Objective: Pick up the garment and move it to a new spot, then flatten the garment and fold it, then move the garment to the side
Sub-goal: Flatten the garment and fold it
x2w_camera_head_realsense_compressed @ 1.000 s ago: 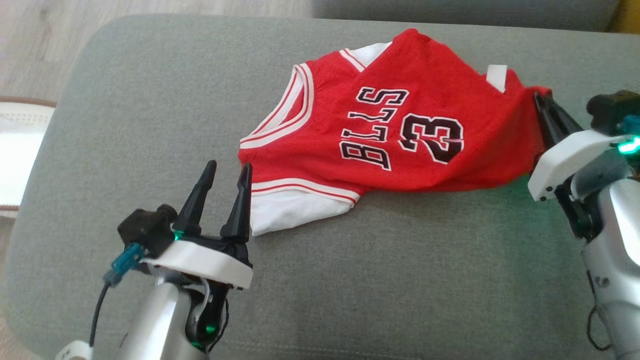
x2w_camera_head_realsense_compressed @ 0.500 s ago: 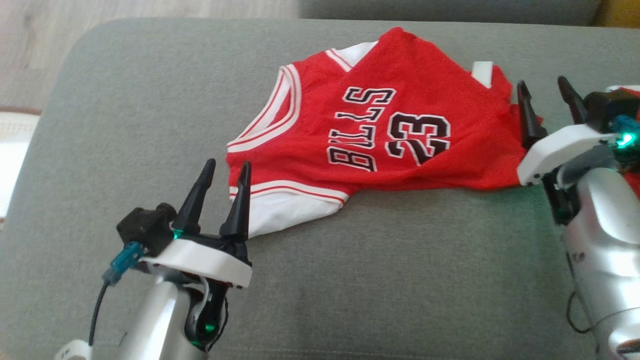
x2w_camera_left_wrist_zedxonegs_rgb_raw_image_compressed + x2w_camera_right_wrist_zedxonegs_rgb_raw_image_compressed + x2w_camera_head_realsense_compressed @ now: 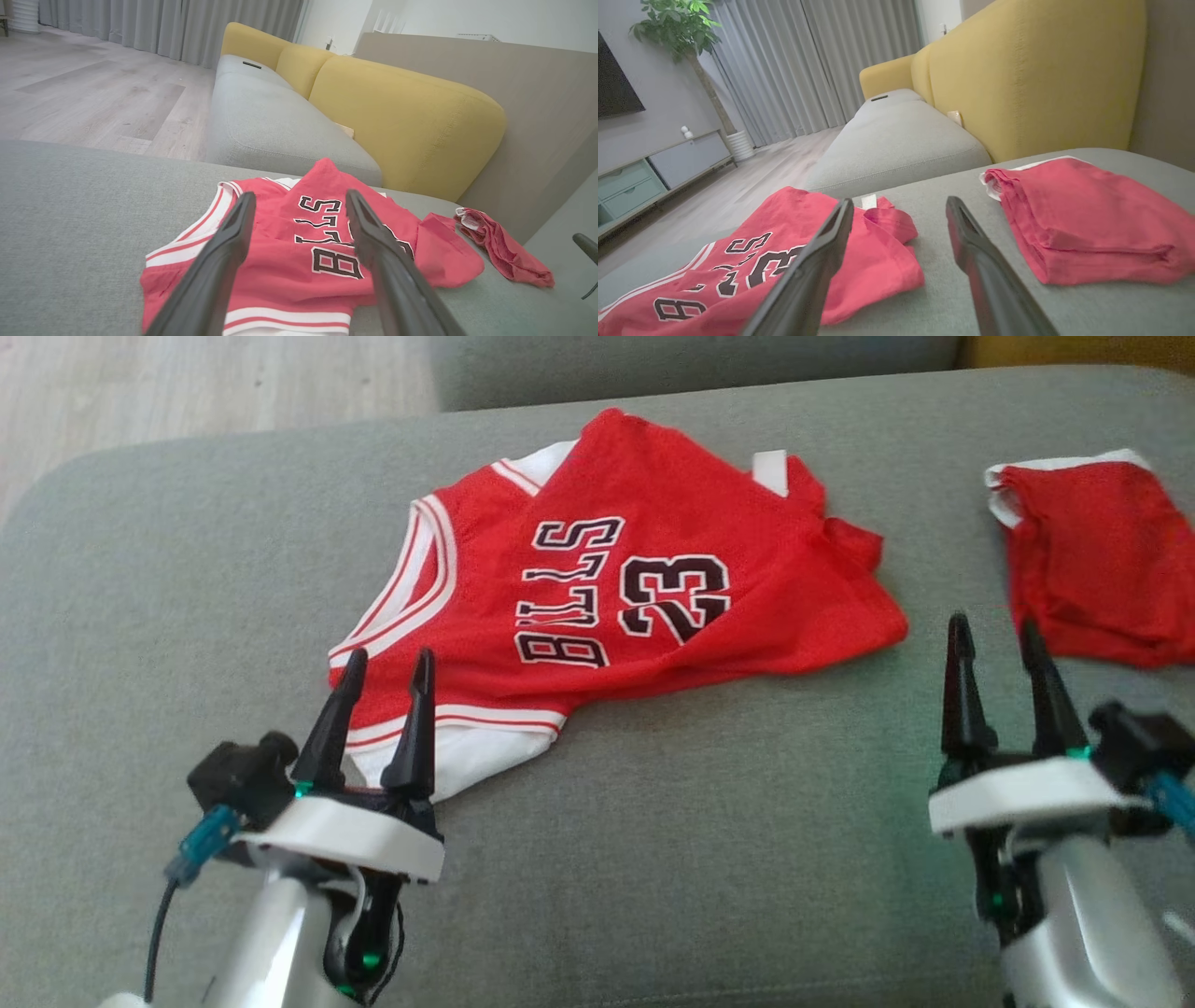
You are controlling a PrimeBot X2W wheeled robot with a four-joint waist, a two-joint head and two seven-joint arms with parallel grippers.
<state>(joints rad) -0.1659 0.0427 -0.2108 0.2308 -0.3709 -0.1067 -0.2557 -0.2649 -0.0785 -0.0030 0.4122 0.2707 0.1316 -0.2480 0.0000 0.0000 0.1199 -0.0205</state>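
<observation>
The red basketball jersey [image 3: 653, 644] with white trim and the number 23 lies crumpled on the grey cushion [image 3: 700, 849], its white-lined hem nearest my left side. My left gripper [image 3: 389, 663] is open and empty, its tips over the hem's near corner. In the left wrist view the jersey [image 3: 289, 284] fills the gap between the open left gripper [image 3: 299, 198]. My right gripper [image 3: 991, 627] is open and empty, standing off the jersey's right edge, apart from the cloth. The right wrist view shows the jersey [image 3: 887, 266] left of the open right gripper [image 3: 899, 205].
A second red garment [image 3: 1092, 560], folded, lies at the cushion's far right, just beyond my right gripper; it also shows as a folded red garment [image 3: 1087, 219] in the right wrist view. Yellow backrests [image 3: 402, 116] and another grey seat [image 3: 271, 121] stand behind. Wooden floor [image 3: 187, 392] lies far left.
My right gripper has let go of the jersey's right edge, opened and drawn back toward me. The freed edge has dropped onto the cushion. The camera has shifted, bringing in the folded garment.
</observation>
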